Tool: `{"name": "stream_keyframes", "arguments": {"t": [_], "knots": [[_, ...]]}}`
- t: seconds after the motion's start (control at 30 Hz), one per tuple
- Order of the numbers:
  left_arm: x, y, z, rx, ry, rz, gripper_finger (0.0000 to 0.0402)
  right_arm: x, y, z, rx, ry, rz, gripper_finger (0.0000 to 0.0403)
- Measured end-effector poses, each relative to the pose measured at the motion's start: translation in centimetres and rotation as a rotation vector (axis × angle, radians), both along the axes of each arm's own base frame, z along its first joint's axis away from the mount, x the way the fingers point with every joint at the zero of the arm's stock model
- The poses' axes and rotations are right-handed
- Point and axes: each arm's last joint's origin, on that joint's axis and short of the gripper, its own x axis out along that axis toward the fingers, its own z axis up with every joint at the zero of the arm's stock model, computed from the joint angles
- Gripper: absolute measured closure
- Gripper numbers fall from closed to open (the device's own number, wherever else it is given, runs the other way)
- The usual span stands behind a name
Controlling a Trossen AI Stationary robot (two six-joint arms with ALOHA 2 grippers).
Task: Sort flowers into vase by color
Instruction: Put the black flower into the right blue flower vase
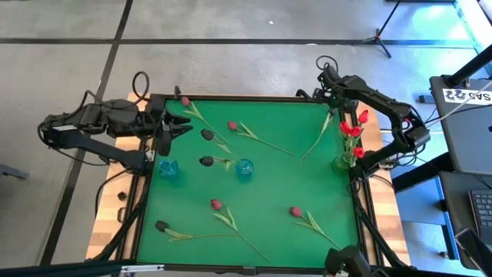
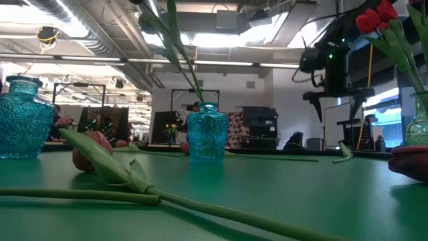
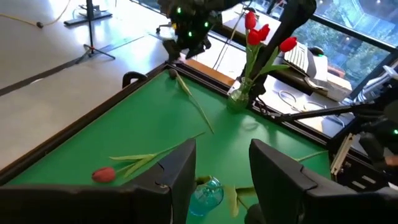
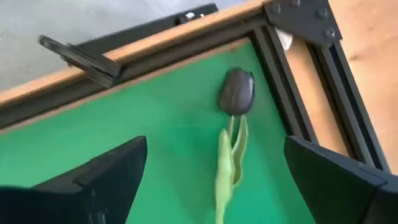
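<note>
Reds are in the clear vase (image 1: 344, 161); most tulips lie loose on the table (image 1: 269, 196). Right tool (image 4: 214, 177) spread wide over a black tulip (image 4: 236, 92), left tool (image 3: 221, 171) apart, empty.

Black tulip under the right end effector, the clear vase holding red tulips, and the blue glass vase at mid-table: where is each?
Black tulip (image 4: 236, 92), right wrist view, bud.
Clear vase (image 3: 238, 99), left wrist view, body.
Blue glass vase (image 2: 208, 135), low view, body.

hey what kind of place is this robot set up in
Probably a lab or open workshop: exposed ceiling ducts overhead, a bare concrete floor around the green-topped table, and a desk with a keyboard beside it.
</note>
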Motion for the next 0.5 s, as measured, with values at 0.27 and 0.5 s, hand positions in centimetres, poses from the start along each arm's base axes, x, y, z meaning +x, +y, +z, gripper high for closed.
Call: {"name": "stream_keyframes", "arguments": {"t": [0.27, 0.5], "knots": [[0.1, 0.0, 0.3, 0.015, -0.026, 0.015, 0.0256, 0.9, 1.7, -2.0, -0.003, 0.045, -0.038, 0.0024], [0.1, 0.0, 0.3, 0.009, -0.029, 0.018, 0.0256, 0.4, 3.6, -7.0, 0.046, 0.023, -0.069, 0.0055]]}}
